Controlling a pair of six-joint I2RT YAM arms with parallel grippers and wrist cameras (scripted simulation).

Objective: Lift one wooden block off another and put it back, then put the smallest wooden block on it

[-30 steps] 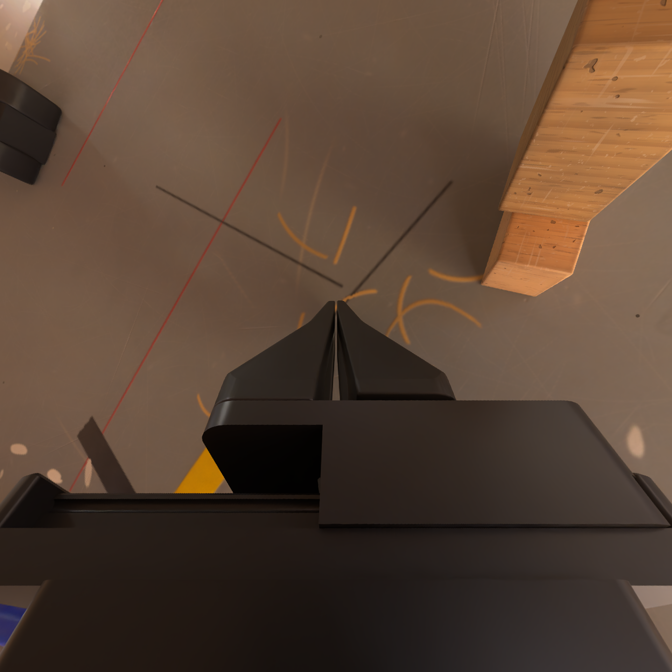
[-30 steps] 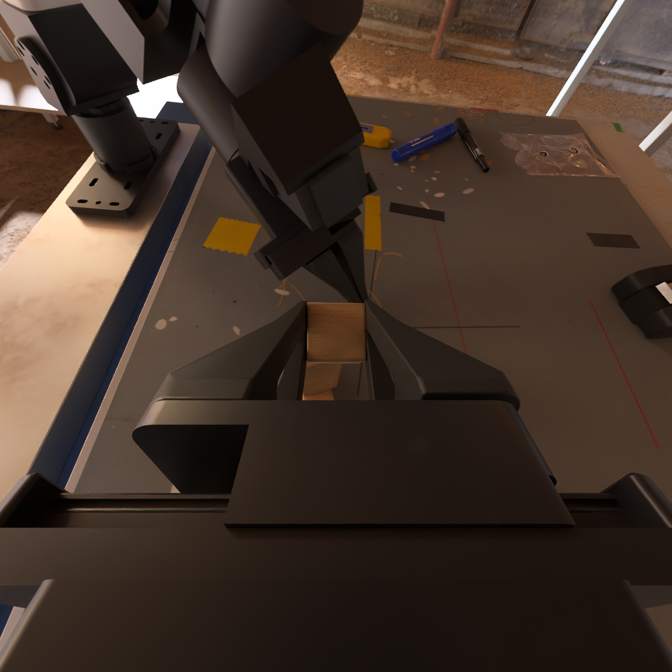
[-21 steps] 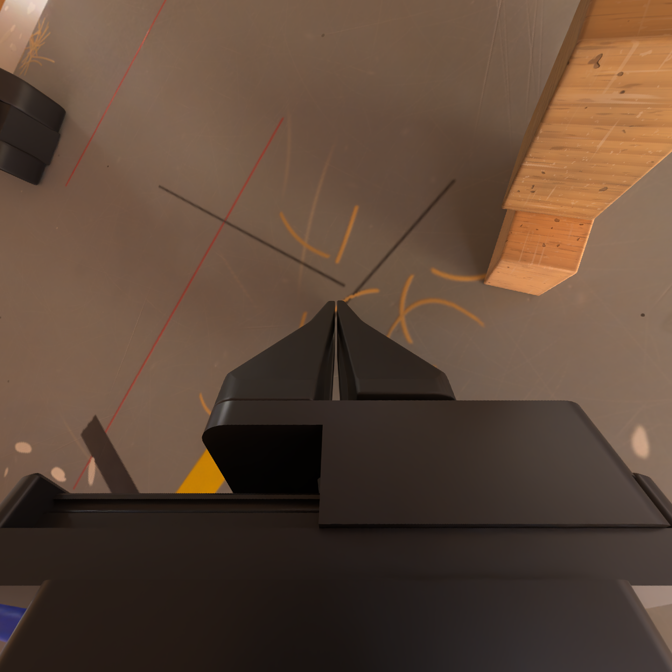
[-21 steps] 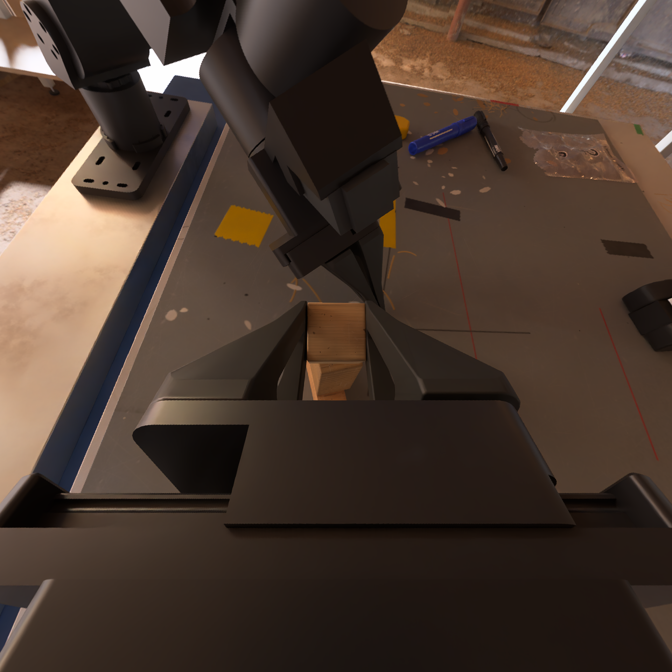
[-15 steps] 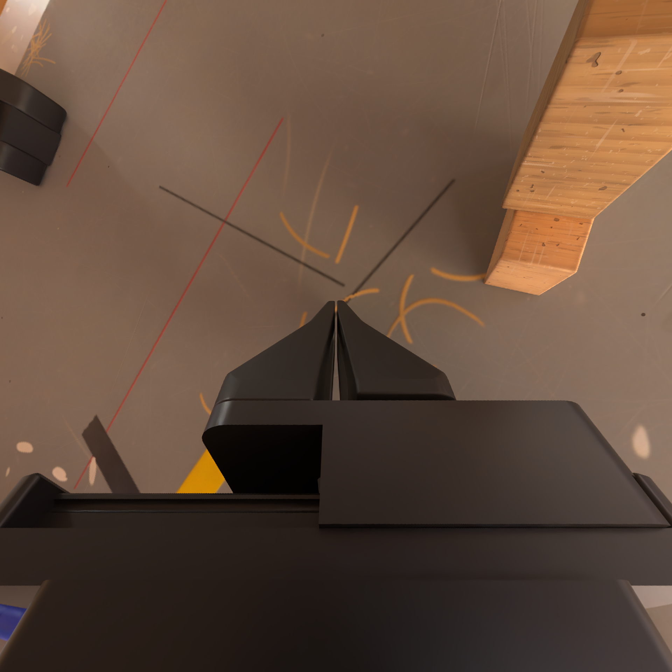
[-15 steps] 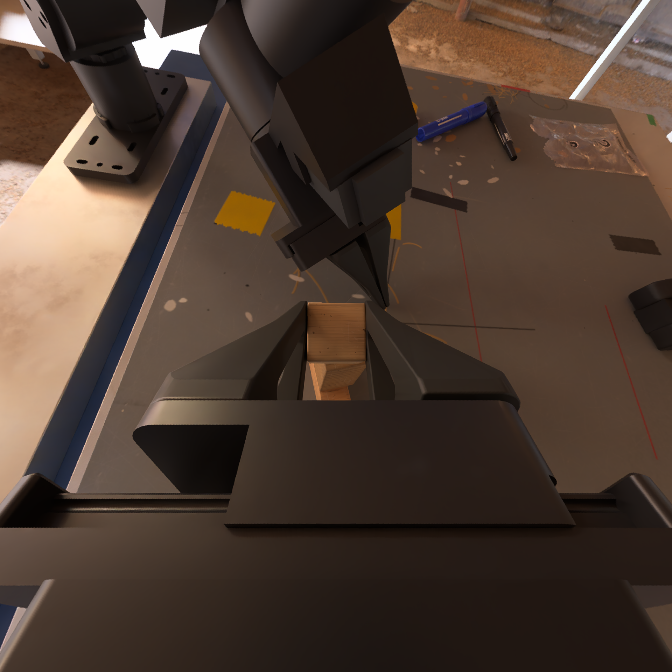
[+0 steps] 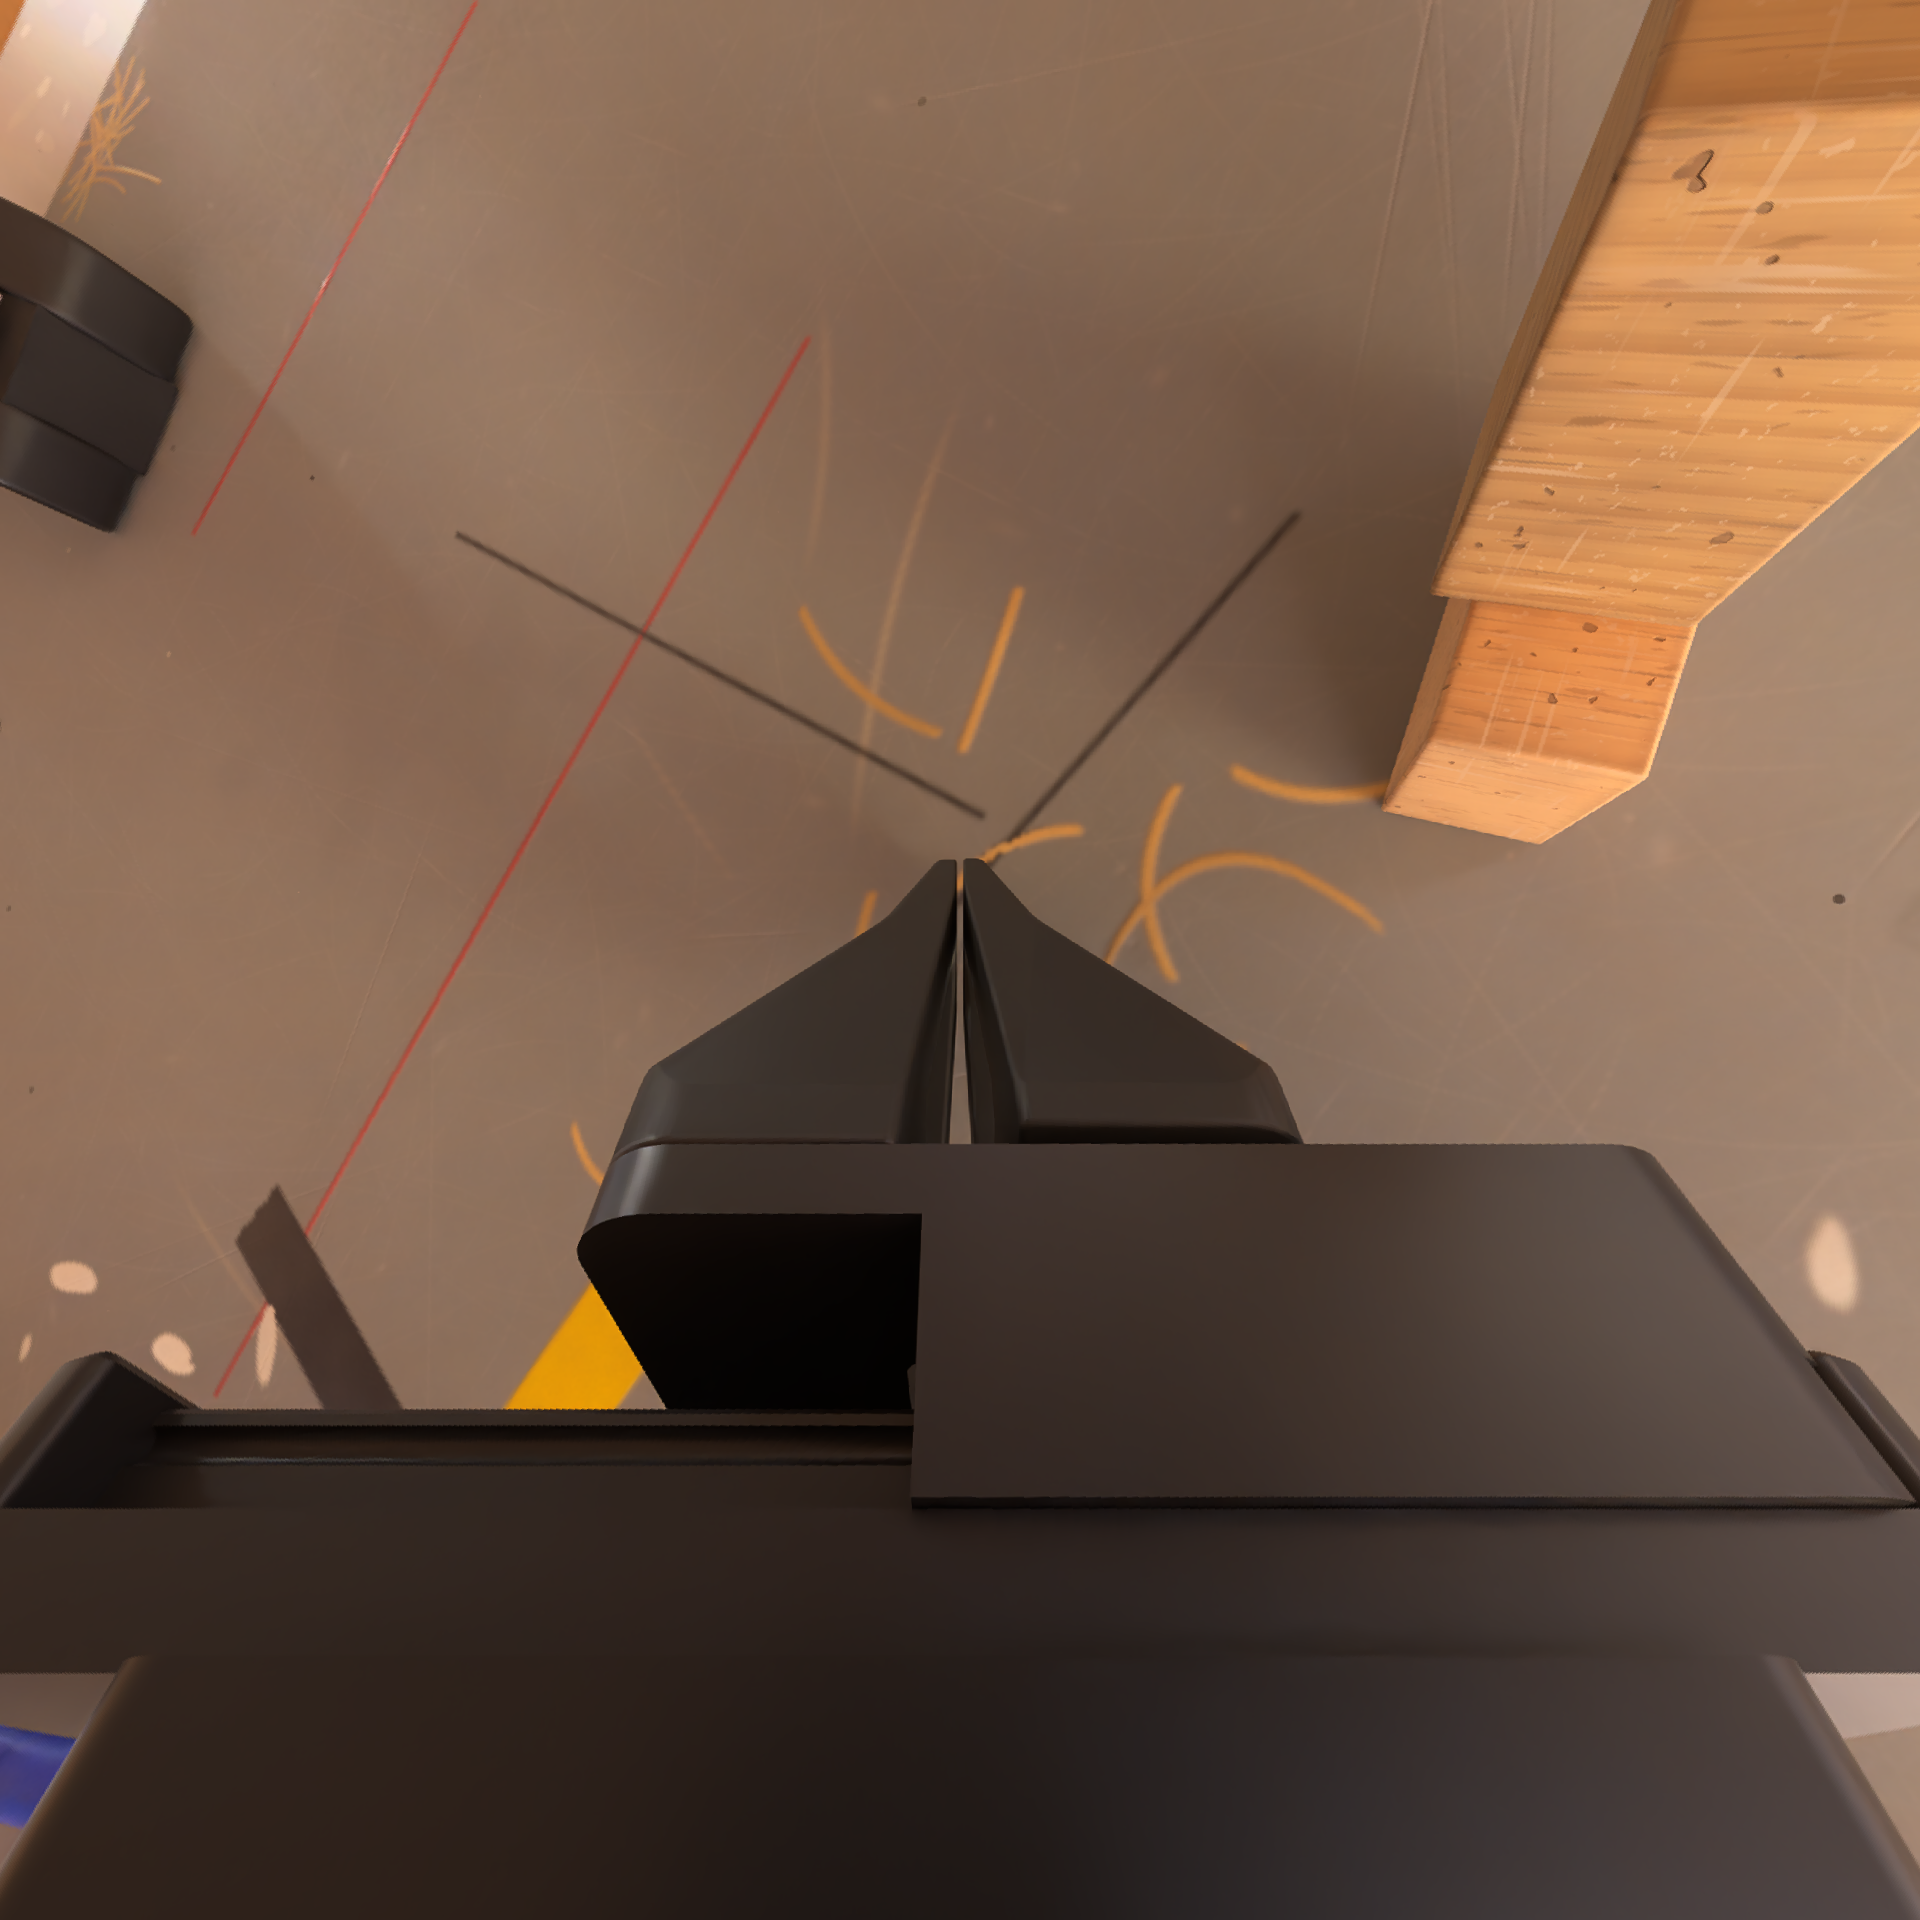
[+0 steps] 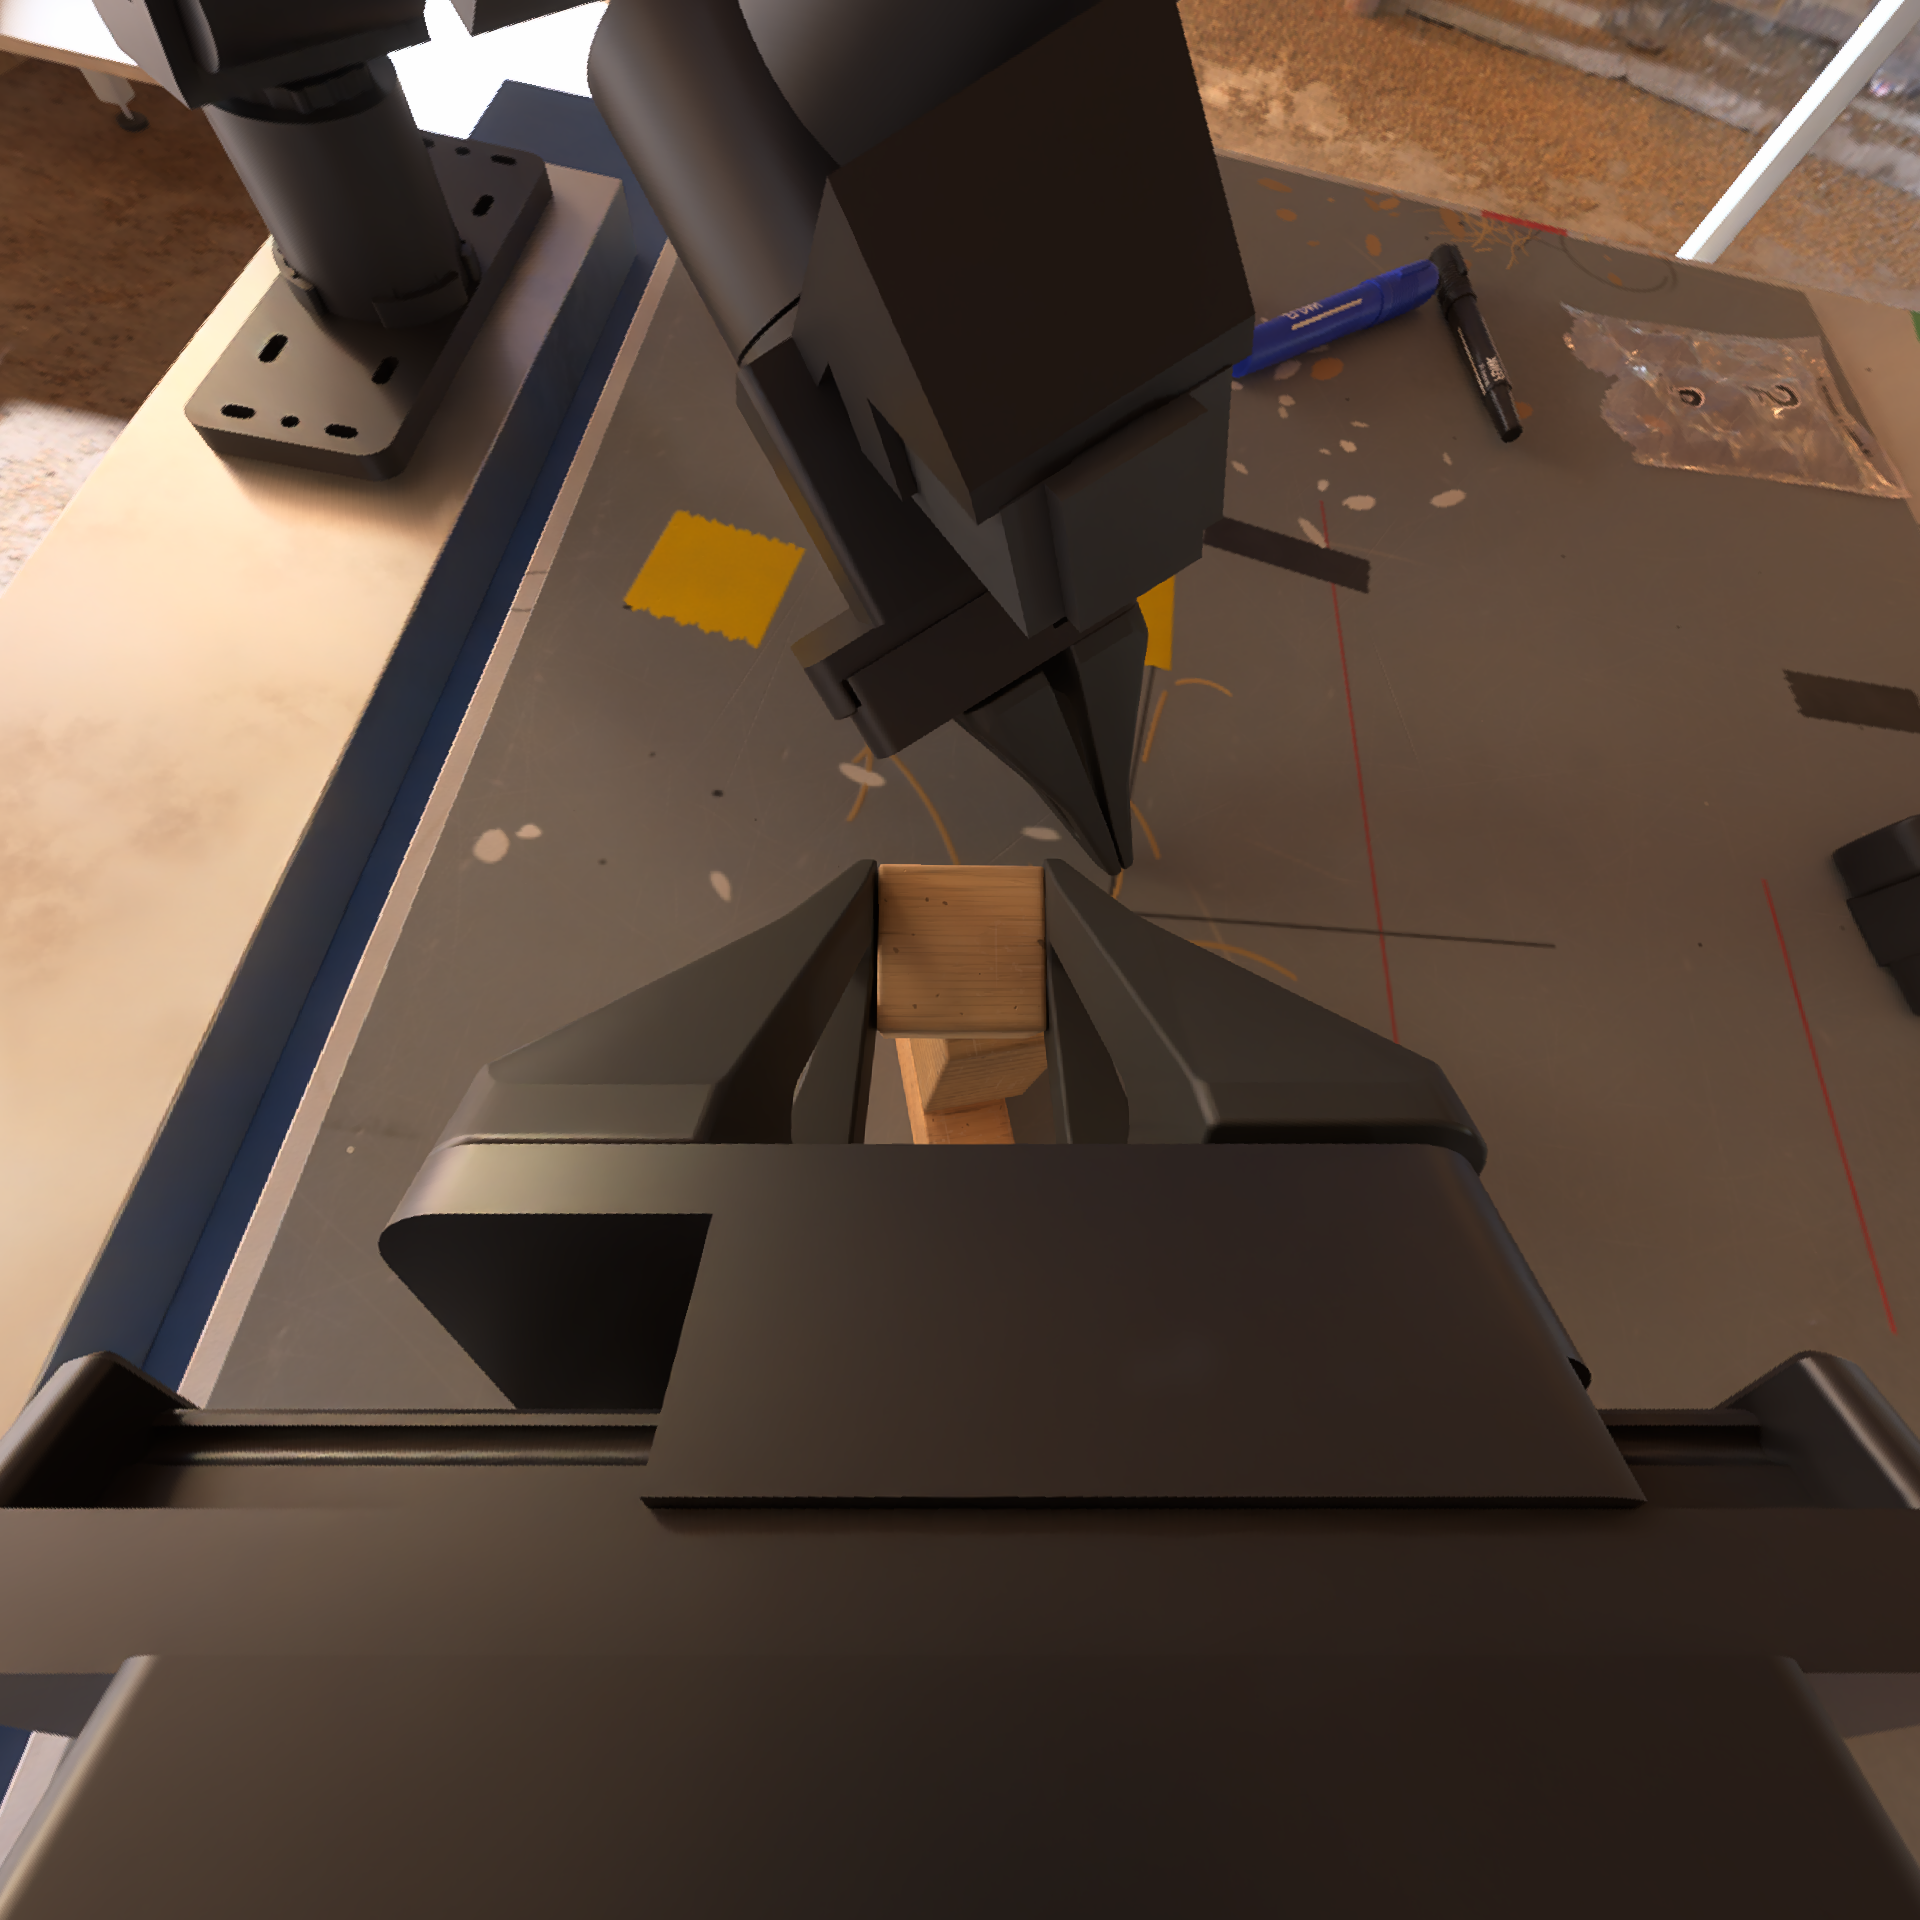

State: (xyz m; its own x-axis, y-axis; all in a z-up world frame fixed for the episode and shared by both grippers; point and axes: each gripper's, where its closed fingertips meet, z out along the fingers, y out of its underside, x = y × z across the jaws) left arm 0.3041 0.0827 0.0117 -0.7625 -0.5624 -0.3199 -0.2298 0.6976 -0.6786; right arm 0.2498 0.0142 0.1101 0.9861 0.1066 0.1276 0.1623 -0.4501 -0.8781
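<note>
My right gripper [image 8: 958, 875] is shut on a pale wooden block [image 8: 958, 951] and holds it end-on between its fingers. Right under it I see a second wooden block [image 8: 987, 1075], turned a little, and a sliver of a more orange block [image 8: 961, 1127] below that. I cannot tell whether the held block touches them. In the left wrist view the long upper block [image 7: 1683, 343] overhangs a shorter block [image 7: 1538, 717] on the grey table, at the upper right. My left gripper [image 7: 958, 868] is shut and empty, hovering left of the blocks. It also shows in the right wrist view [image 8: 1101, 821], just beyond the held block.
A blue marker [image 8: 1340, 312], a black marker [image 8: 1475, 343] and a clear plastic bag [image 8: 1725, 405] lie at the far end of the table. Yellow tape [image 8: 717, 577] and black tape [image 8: 1288, 556] mark the mat. A black object [image 7: 73, 395] sits at the side. The left arm's base [image 8: 353, 260] stands far left.
My right gripper has shifted with the block in it, and more of the blocks beneath now shows under it. The left gripper has stayed shut and nearly still.
</note>
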